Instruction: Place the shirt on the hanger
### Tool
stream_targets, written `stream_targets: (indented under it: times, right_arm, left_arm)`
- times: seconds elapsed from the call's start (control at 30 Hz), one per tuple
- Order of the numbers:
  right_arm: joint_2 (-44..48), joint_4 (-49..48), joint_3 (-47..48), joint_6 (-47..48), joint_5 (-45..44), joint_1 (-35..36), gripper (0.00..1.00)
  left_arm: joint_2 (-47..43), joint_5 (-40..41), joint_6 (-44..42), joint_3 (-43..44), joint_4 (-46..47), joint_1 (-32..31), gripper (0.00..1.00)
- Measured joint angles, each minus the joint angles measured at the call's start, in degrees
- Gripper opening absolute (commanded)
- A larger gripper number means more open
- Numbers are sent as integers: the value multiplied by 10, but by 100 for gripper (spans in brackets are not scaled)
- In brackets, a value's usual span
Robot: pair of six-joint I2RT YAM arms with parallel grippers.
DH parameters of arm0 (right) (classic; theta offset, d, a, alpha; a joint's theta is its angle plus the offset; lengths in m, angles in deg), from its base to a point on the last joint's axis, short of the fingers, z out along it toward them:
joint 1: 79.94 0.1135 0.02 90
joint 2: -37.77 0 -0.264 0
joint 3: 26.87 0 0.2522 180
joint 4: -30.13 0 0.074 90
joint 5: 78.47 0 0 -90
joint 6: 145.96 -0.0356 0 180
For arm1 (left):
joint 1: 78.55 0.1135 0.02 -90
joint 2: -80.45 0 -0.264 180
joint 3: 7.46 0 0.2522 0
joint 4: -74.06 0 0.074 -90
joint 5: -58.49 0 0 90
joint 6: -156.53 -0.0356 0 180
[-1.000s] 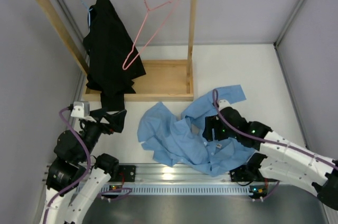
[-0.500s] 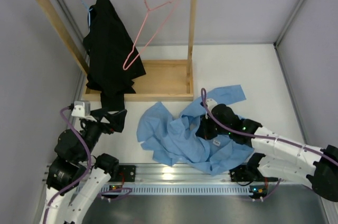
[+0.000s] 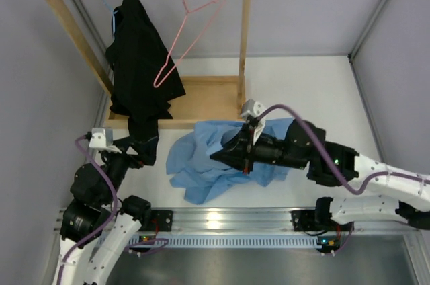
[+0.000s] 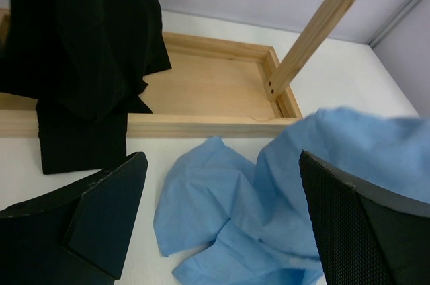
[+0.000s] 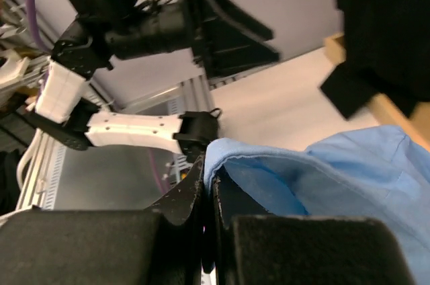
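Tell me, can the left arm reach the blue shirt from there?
Probably yes. The left end effector is open, and the shirt lies close in front of it with nothing between. The right end effector is shut on the shirt's edge.

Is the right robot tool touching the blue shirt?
Touching. The right wrist view shows the right tool shut on a fold of the shirt, with the cloth edge squeezed at its tip and no gap.

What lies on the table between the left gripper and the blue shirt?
Nothing. Only a narrow strip of bare white table separates the open left gripper from the shirt. The top view shows this, and the left wrist view agrees.
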Motion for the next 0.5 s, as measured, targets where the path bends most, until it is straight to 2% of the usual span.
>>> stream_targets:
  times: [0.1, 0.23, 0.37, 0.5]
  right_arm:
    - [-47, -81, -59, -17, -70, 95, 0]
    - [-189, -143, -143, -86, -191, 147, 1]
    - [-269, -137, -212, -149, -284, 148, 49]
    - [-250, -128, -189, -145, -308, 147, 57]
  left_arm:
    - [-25, 17, 2, 0, 0, 5, 98]
    - [-43, 31, 3, 0, 1, 6, 98]
    - [-43, 31, 3, 0, 1, 6, 98]
    - [-43, 31, 3, 0, 0, 6, 98]
